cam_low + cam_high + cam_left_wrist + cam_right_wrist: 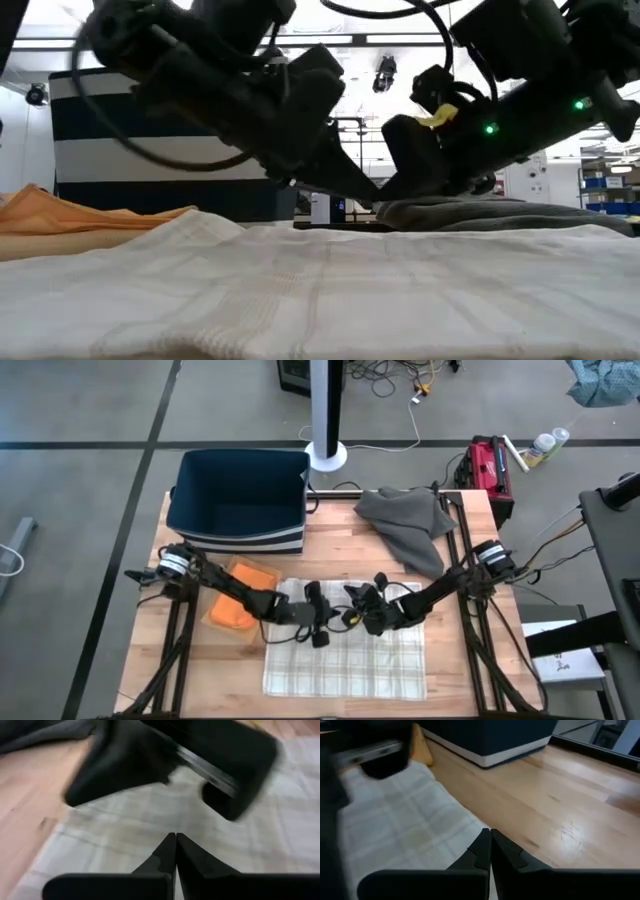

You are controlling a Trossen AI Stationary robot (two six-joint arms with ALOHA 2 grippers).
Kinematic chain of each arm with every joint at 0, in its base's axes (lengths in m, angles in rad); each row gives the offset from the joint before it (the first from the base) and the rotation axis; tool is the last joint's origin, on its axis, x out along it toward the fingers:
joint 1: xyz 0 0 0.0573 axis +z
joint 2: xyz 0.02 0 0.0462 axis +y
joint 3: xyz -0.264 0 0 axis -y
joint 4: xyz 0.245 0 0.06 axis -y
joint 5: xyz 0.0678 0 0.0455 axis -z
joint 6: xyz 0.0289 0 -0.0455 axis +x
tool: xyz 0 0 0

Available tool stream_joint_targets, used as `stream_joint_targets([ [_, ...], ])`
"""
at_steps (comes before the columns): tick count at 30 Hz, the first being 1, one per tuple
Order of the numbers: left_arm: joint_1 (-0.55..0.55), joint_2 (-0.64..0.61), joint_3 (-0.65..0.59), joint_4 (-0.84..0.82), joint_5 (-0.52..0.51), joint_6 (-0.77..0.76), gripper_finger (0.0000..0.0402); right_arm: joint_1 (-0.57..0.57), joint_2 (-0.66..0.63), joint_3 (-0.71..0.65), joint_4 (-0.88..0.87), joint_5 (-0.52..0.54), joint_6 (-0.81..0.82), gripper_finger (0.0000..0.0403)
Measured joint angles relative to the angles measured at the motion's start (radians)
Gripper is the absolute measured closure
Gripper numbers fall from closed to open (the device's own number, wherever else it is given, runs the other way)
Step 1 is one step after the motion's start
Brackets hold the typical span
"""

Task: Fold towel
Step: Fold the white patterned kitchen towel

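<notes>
The white checked cloth towel [345, 650] is lying spread flat near the front edge of the wooden bench [470, 660], apparently not yet folded. Both hands are hovering over its far edge, close together: the left hand [318, 630] and the right hand [356, 612] are pinched fully closed, gripping nothing visible, arms reaching inward low.

A white checked towel [345, 650] lies spread flat and unfolded on the table's front middle.
</notes>
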Motion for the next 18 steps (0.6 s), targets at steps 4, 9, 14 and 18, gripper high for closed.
stream_joint_targets([
  [4,0.033,0.008,0.0,0.007,-0.001,-0.031,0.0399,-0.017,0.022,-0.004,-0.001,0.0,0.056,0.0403],
  [9,0.038,0.066,-0.006,0.004,-0.002,-0.061,0.0401,-0.051,0.081,-0.004,0.0,-0.007,0.127,0.0403],
  [14,0.037,0.133,-0.003,0.052,-0.051,-0.111,0.0398,-0.057,0.142,-0.002,0.006,-0.015,0.187,0.0403],
  [18,0.038,0.121,-0.001,0.032,-0.047,-0.089,0.04,-0.048,0.146,-0.001,0.005,-0.007,0.208,0.0403],
])
